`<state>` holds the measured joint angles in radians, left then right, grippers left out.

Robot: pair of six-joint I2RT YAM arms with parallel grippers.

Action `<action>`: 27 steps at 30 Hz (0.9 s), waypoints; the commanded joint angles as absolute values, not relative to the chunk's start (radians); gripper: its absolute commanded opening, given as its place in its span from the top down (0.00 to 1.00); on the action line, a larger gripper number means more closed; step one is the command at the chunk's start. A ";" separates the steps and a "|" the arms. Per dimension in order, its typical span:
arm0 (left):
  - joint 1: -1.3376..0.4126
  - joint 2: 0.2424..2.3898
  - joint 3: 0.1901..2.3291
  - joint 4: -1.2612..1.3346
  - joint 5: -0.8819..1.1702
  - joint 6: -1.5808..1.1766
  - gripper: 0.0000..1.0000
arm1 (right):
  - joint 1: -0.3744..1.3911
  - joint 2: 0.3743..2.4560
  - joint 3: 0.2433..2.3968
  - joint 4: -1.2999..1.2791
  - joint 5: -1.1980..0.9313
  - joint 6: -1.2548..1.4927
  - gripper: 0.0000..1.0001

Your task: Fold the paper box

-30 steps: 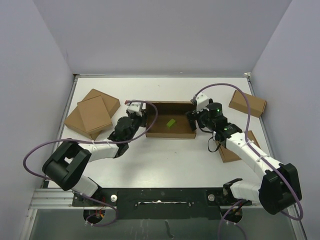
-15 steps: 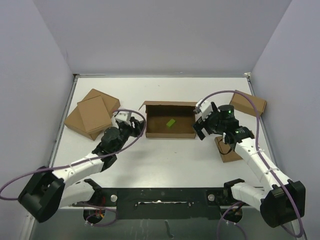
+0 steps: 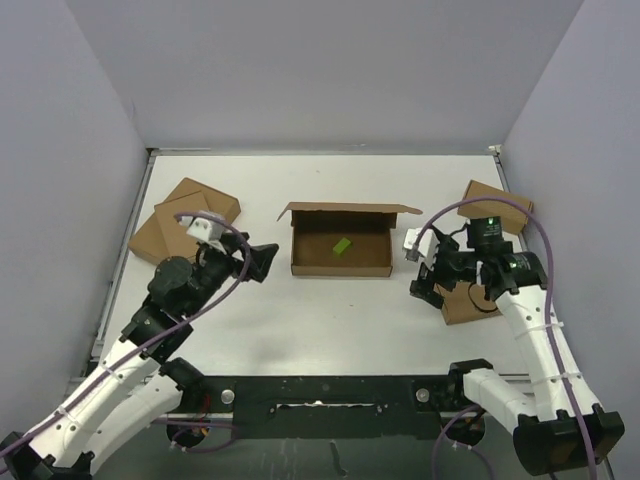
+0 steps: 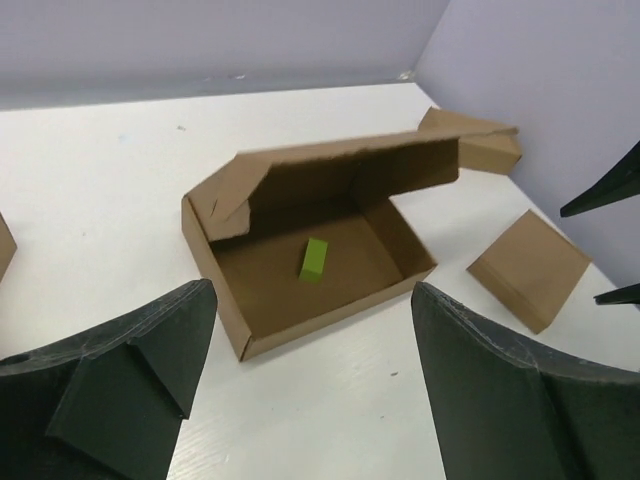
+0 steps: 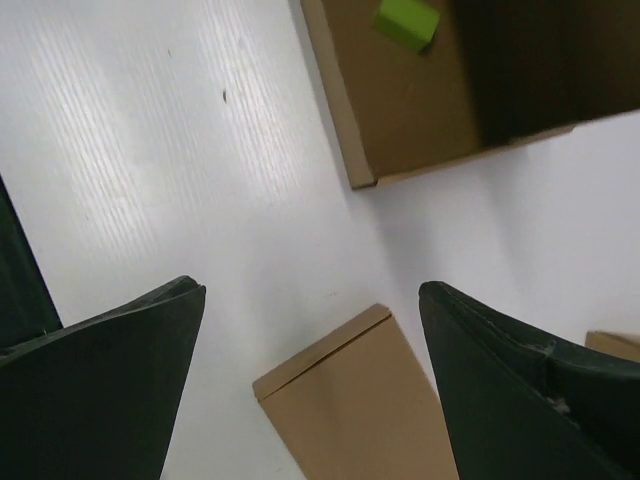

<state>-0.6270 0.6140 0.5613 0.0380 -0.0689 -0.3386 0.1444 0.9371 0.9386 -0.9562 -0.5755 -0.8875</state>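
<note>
Both arms have drawn back from the paper box (image 3: 365, 250), which lies on the table (image 3: 330, 320) between the left fingers (image 4: 110, 370) and right fingers (image 5: 100, 380), apart from both. Each pair is spread wide, holding nothing. The box is plain brown cardboard with its walls up and rear flap raised. A green block (image 3: 342, 245) lies inside.

We have drawn our left gripper (image 3: 256, 262) and right gripper (image 3: 424, 283) away from the paper box (image 3: 320, 252), jaws now spread. Its rear lid splays wider.
</note>
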 commanded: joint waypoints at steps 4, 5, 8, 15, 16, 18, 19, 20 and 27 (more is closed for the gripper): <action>-0.488 0.940 1.083 -0.198 0.265 -0.383 0.25 | 0.136 1.123 1.450 -1.128 -0.885 -0.781 0.20; -0.478 0.957 1.097 -0.194 0.285 -0.393 0.26 | 0.136 1.136 1.463 -1.118 -0.890 -0.760 0.21; -0.373 1.136 1.233 -0.166 0.487 -0.460 0.38 | 0.136 1.275 1.577 -1.040 -0.906 -0.590 0.43; -0.332 1.473 1.561 -0.274 0.612 -0.436 0.64 | 0.138 1.572 1.815 -1.012 -0.825 -0.419 0.79; -0.331 1.526 1.615 -0.313 0.623 -0.418 0.68 | 0.139 1.609 1.837 -1.013 -0.819 -0.404 0.82; -0.333 1.637 1.730 -0.411 0.668 -0.383 0.77 | 0.143 1.674 1.880 -1.027 -0.808 -0.387 0.84; -0.335 1.680 1.772 -0.463 0.681 -0.363 0.79 | 0.147 1.695 1.890 -1.031 -0.804 -0.383 0.84; -0.338 1.713 1.806 -0.510 0.689 -0.345 0.80 | 0.151 1.709 1.891 -1.035 -0.802 -0.382 0.84; -0.346 1.784 1.766 -0.673 0.721 -0.215 0.81 | 0.178 1.727 1.814 -1.064 -0.820 -0.426 0.85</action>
<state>-0.3389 1.7702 1.7790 -0.5484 0.6548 -0.3157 0.1558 1.7653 1.8267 -1.0481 -0.7940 -0.4141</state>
